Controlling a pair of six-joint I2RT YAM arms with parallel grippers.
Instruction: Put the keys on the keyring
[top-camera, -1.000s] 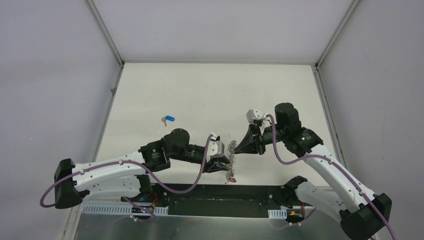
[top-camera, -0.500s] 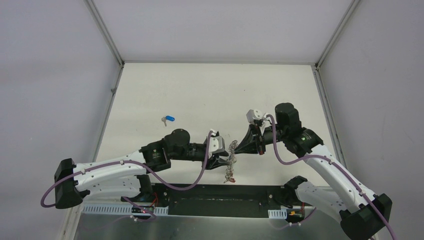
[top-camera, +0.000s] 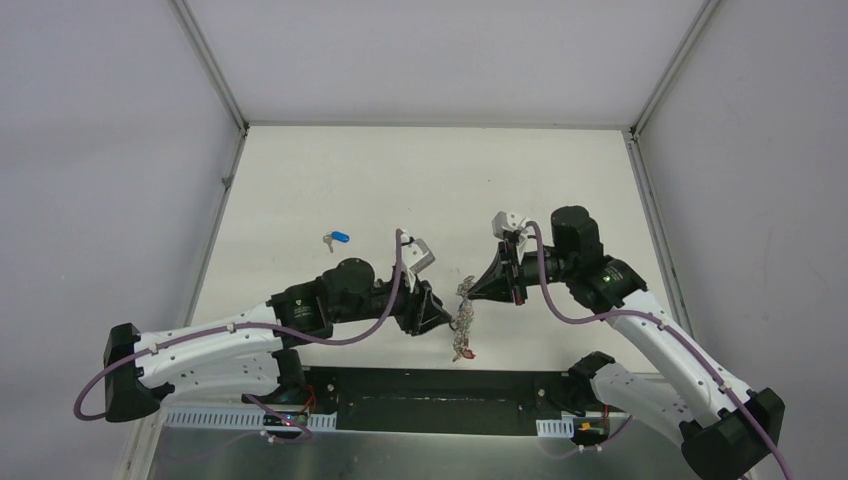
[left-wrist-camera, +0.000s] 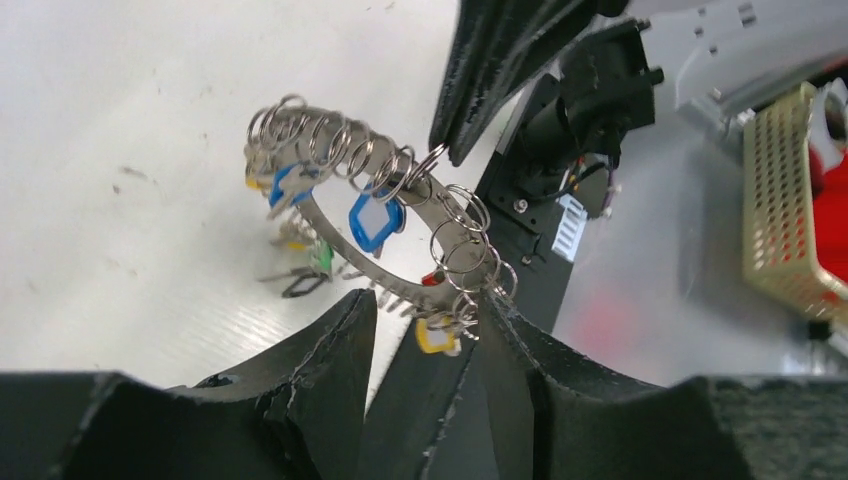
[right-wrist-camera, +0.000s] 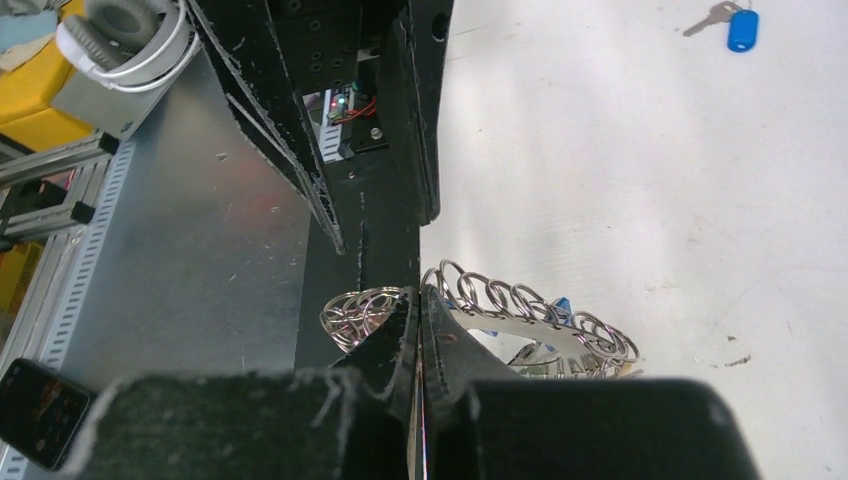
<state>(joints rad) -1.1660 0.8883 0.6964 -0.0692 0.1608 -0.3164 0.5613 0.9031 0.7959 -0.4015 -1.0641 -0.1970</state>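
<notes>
The keyring (left-wrist-camera: 400, 190), a grey band strung with several silver split rings, hangs above the table's near edge with small keys on it. Their tags are blue (left-wrist-camera: 374, 221), yellow (left-wrist-camera: 434, 336), green (left-wrist-camera: 322, 258) and red. My right gripper (right-wrist-camera: 418, 292) is shut on the band's upper end; in the top view my right gripper (top-camera: 472, 293) sits just right of the keyring (top-camera: 463, 318). My left gripper (left-wrist-camera: 428, 297) stands open under the band's lower end, which rests by its right finger (left-wrist-camera: 510, 345). A loose blue-tagged key (top-camera: 336, 239) lies on the table at far left.
A black strip (top-camera: 400, 385) and a metal plate (top-camera: 400, 455) run along the near edge below the grippers. Off the table are a yellow basket (left-wrist-camera: 790, 220) with something red in it, headphones (right-wrist-camera: 120, 30) and a phone (right-wrist-camera: 40, 410). White walls enclose the table.
My left gripper's jaws have spread apart and its wrist has rolled upward. The keyring now hangs from the right gripper, which has barely moved.
</notes>
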